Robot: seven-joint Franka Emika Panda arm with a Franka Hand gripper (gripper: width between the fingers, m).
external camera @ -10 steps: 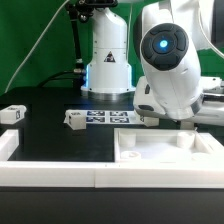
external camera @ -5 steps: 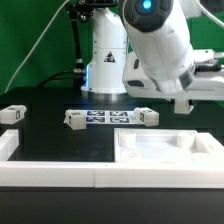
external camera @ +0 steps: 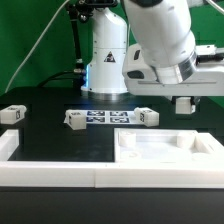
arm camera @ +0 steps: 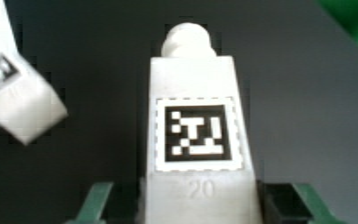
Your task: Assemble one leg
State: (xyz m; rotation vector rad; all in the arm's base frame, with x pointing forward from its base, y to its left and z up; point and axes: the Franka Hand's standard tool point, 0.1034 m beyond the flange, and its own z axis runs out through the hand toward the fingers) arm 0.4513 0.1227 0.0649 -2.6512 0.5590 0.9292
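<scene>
In the wrist view my gripper (arm camera: 194, 203) is shut on a white leg (arm camera: 197, 110) with a black-and-white tag; its green fingers (arm camera: 101, 200) stand on either side of its lower end, and its pegged tip points away. In the exterior view the gripper (external camera: 185, 104) hangs raised above the far right of the big white slab (external camera: 165, 150), and the held leg shows there as a white block under it. Three more legs lie on the black table: one (external camera: 12, 114), a second (external camera: 75, 119) and a third (external camera: 146, 117).
The marker board (external camera: 105, 117) lies between two of the loose legs. A white wall (external camera: 50, 172) runs along the front edge. The robot base (external camera: 108, 60) stands at the back. Another tagged white piece (arm camera: 16, 85) lies to the left of the held leg in the wrist view.
The arm has risen from low over the slab. The loose legs on the table have not moved.
</scene>
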